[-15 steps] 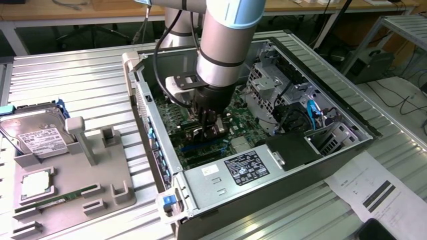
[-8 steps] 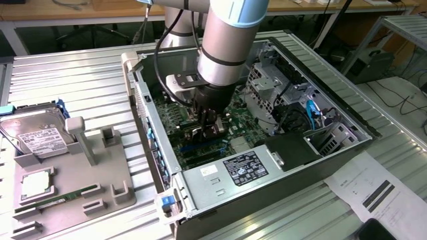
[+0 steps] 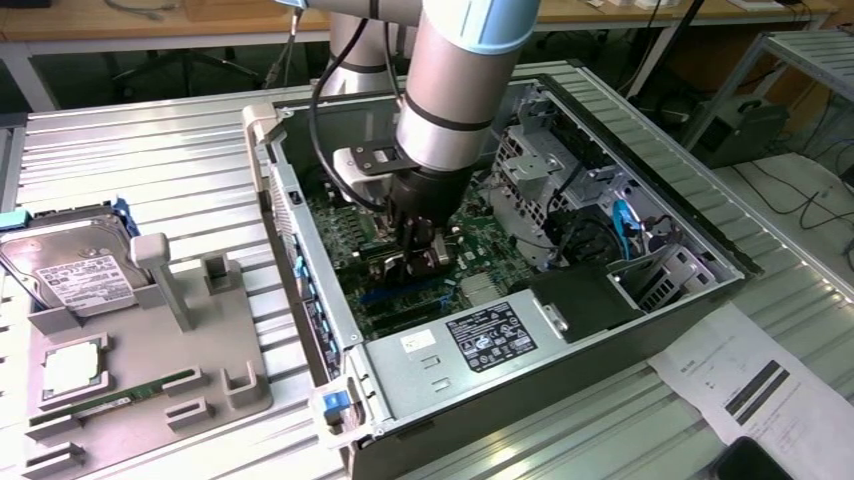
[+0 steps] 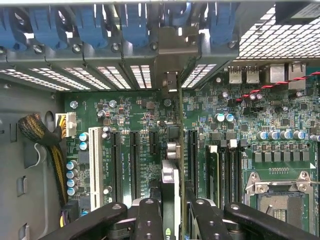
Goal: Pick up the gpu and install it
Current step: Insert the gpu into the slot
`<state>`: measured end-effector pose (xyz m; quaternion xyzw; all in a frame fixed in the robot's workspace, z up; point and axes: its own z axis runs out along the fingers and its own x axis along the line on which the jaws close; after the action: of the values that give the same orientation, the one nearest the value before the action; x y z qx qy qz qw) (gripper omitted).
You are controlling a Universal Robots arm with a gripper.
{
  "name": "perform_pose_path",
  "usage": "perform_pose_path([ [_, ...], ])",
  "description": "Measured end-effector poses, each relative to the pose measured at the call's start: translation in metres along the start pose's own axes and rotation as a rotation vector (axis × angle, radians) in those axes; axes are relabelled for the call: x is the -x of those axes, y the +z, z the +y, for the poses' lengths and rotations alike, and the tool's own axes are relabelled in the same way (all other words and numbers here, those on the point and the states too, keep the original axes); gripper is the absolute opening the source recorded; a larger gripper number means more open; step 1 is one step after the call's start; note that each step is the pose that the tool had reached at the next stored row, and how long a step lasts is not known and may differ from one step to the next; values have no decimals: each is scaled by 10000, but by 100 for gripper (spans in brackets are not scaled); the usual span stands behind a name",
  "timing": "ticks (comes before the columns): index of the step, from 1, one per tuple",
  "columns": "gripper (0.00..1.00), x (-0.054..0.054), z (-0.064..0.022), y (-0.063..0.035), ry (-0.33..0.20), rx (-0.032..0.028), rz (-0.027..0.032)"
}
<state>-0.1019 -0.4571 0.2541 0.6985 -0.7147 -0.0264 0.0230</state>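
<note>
The open computer case (image 3: 694, 235) lies on its side with the green motherboard (image 4: 135, 115) exposed. My gripper (image 3: 414, 258) is down inside the case, shut on the gpu (image 3: 407, 272). In the wrist view the gpu (image 4: 172, 155) appears edge-on as a thin upright card between my two black fingers (image 4: 150, 220), running over the black expansion slots (image 4: 134, 160). Its metal bracket end (image 4: 171, 82) reaches the rear slot openings under the blue retaining clips (image 4: 132, 25). Whether the card's edge sits in a slot is hidden.
A grey fixture tray (image 3: 200, 350) at the exterior view's left holds a silver hard drive (image 3: 74, 265), a CPU (image 3: 74, 365) and a green RAM stick (image 3: 120, 395). Inside the case are the power supply (image 3: 487, 335), drive cage (image 3: 547, 170), CPU socket (image 4: 280, 200) and a sleeved cable bundle (image 4: 40, 132). A paper sheet (image 3: 754, 385) lies beside it.
</note>
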Motion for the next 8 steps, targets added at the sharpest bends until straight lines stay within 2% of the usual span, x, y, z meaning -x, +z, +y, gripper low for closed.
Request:
perform_pose_path([
  [6,27,0,-6,-33,0,-2,-4],
  [8,27,1,-37,-37,0,0,0],
])
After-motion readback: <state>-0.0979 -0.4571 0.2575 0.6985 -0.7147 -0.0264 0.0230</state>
